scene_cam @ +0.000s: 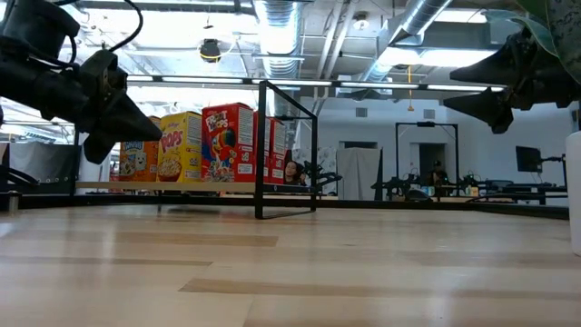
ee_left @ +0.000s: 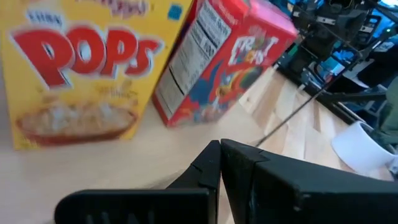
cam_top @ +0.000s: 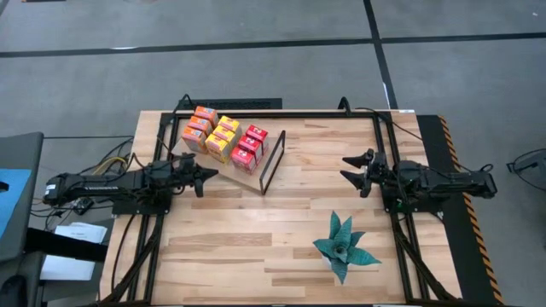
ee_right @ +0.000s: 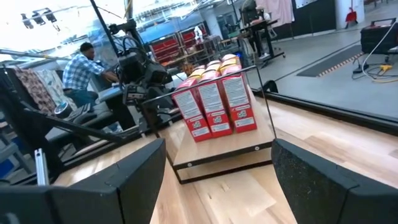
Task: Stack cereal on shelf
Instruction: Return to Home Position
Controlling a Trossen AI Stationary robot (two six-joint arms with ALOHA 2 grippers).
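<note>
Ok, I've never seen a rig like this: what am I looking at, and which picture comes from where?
Two robot arms work at a wooden table. One picture looks straight down, one looks level across the tabletop, and two come from cameras on the arms' wrists. Small cereal boxes, in orange, yellow and red rows, stand on a shelf board with a black frame. A green plant-like ornament lies apart. The left gripper is shut and empty; the right gripper is open and empty.

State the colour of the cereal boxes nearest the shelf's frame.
Red boxes, clearest in the right wrist view.
</note>
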